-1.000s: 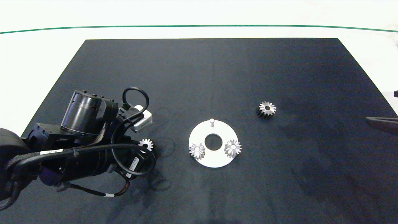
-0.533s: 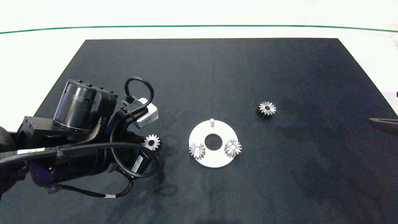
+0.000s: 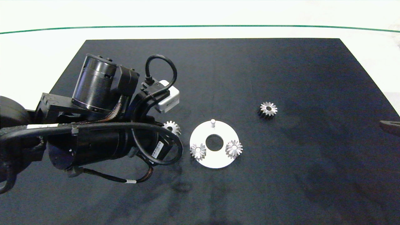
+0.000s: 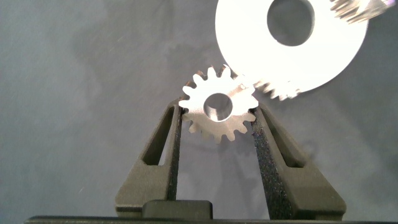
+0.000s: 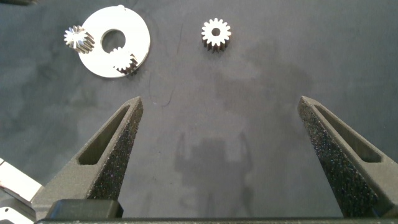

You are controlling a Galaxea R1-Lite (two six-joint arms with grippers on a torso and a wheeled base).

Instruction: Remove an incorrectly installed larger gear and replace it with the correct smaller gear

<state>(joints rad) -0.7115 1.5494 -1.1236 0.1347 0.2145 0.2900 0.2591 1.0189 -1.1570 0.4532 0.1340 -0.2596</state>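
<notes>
My left gripper (image 4: 217, 115) is shut on the smaller gear (image 4: 219, 104), a flat silver gear with blunt teeth and a wide round hole. In the head view this smaller gear (image 3: 172, 127) hangs just left of the white disc plate (image 3: 215, 160), close to its rim. The plate carries a bare upright peg (image 3: 212, 122) and two pale-centred gears (image 3: 198, 151) (image 3: 234, 148). The larger gear (image 3: 268, 109), with pointed star-like teeth, lies on the mat to the plate's right. My right gripper (image 5: 221, 109) is open and empty at the mat's right edge, with the larger gear (image 5: 216, 33) ahead of it.
A black mat (image 3: 218, 72) covers the table, with white tabletop around it and a green line (image 3: 200, 26) at the back. The bulky left arm (image 3: 93, 137) and its cables fill the mat's left side.
The left arm has carried the smaller gear to the right and away from the front edge, from the mat's left side up to the plate's rim. The right gripper drew slightly further right.
</notes>
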